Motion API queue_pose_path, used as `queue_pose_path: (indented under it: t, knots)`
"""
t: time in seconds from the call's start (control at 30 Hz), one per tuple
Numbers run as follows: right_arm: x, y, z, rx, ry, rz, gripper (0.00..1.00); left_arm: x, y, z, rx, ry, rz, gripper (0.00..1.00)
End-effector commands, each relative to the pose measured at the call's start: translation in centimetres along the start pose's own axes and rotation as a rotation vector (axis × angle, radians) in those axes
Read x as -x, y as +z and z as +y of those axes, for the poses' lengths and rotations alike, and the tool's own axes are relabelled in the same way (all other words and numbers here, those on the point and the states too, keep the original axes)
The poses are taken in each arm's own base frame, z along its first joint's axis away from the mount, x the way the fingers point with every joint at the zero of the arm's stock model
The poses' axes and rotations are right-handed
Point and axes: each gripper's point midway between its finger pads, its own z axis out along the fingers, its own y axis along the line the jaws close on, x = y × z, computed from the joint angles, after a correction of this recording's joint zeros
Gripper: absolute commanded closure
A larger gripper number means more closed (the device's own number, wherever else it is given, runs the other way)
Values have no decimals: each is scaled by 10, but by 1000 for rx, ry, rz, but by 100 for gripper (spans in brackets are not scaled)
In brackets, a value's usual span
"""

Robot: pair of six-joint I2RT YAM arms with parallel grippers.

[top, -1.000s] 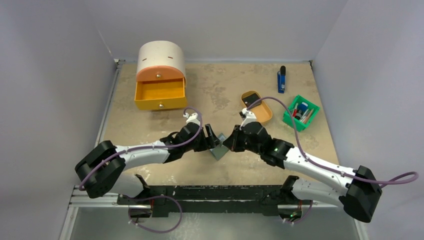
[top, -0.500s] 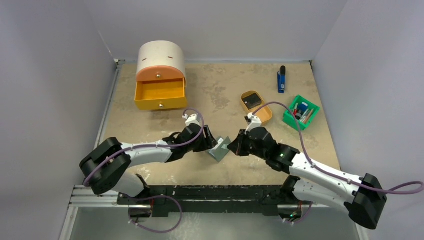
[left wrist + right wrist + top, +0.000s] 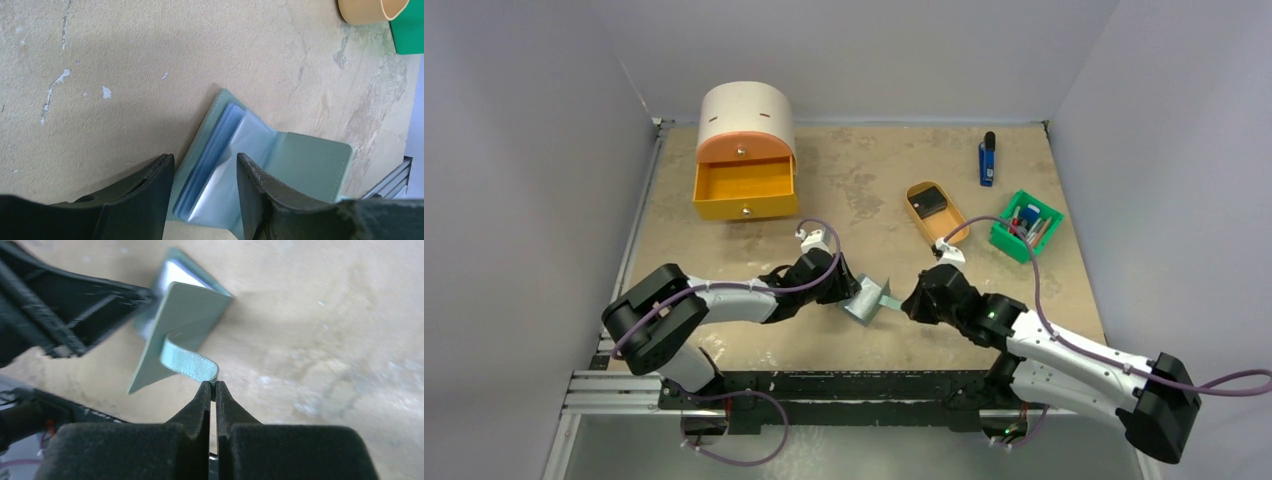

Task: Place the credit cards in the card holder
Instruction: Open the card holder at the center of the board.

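A tan bench [image 3: 864,180] between grey walls carries a drawer box [image 3: 744,150] beyond and left of the open card holder [image 3: 865,300]. The left pincer [image 3: 205,160] stands half open astride the card holder's pale pockets. A tan tray [image 3: 954,230] beyond and right of the card holder holds a stack of black credit cards [image 3: 932,202]. The right pincer [image 3: 212,387] is squeezed tight on the card holder's snap tab [image 3: 192,362].

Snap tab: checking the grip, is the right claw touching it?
Touching. Right wrist view shows the right claw pinching the tip of the snap tab.
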Motion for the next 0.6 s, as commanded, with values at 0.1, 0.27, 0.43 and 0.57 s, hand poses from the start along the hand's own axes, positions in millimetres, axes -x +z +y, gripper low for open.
queue_pose_path:
  t: [0.1, 0.27, 0.43, 0.57]
  knots:
    - [-18, -10, -50, -313, 59, 92, 100, -16, 6, 16, 40, 37, 45, 55]
    - [-24, -7, -60, -373, 74, 105, 100, -15, 4, 16, 39, 35, 37, 57]
    - [-38, -3, -68, -409, 95, 154, 100, -7, -4, 4, -3, 39, 21, 54]
    - [-47, 0, -73, -408, 108, 167, 100, -9, -5, -6, -46, 47, 43, 53]
